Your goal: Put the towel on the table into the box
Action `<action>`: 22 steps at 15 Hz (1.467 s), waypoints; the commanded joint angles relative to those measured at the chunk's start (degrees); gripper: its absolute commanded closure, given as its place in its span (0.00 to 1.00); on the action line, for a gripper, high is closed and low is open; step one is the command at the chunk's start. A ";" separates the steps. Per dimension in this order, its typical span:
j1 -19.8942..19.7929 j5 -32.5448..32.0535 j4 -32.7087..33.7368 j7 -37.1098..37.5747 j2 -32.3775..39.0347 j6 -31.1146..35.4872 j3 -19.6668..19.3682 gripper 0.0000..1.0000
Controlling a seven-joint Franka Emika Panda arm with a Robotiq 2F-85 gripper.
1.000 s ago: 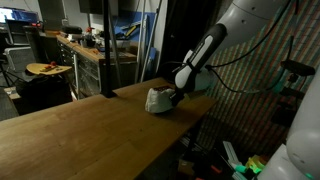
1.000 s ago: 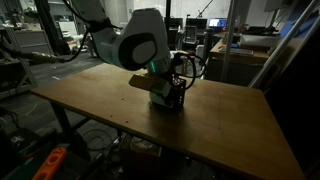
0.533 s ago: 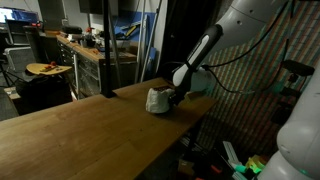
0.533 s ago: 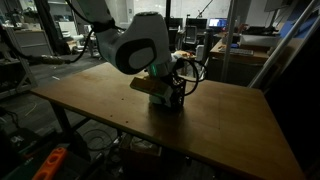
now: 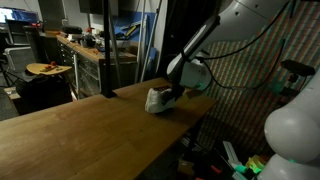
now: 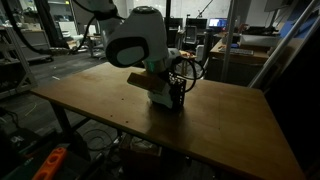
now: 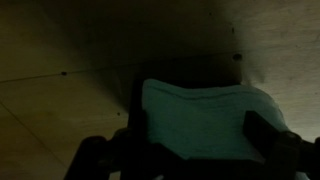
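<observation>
The box (image 6: pixel 175 97) stands on the worktop (image 5: pixel 80 130) close to a far edge, with a long stretch of bare wood open on the near side in both exterior views. The towel (image 7: pixel 200 118) sits bunched in the box; in an exterior view the towel (image 5: pixel 155 99) covers the box's visible side. The jaws hang just above it, spread wide, one finger on each side of the cloth, gripping nothing. The wrist view is dim, and the finger ends are in view above its lower edge. The arm (image 6: pixel 135 40) hides part of the box.
</observation>
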 commanded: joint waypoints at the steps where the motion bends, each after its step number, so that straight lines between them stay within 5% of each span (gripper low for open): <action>1: -10.65 10.55 0.53 -10.88 -0.66 -1.24 10.49 0.03; 3: -15.58 15.64 0.78 -16.09 -0.41 -2.21 14.40 0.28; 4: -17.69 17.91 0.81 -18.49 -0.43 -2.82 15.90 0.28; 12: -27.60 29.54 0.02 -32.47 -1.84 -7.27 21.50 0.94; 15: -28.94 31.18 -0.26 -35.46 -1.84 -7.77 22.14 0.99; 16: -29.16 31.44 -0.30 -36.18 -1.80 -7.82 22.27 0.71; 17: -29.25 31.69 -0.30 -36.89 -1.70 -7.70 22.40 0.71; 22: -29.26 32.73 0.17 -39.64 -1.24 -7.49 23.76 0.31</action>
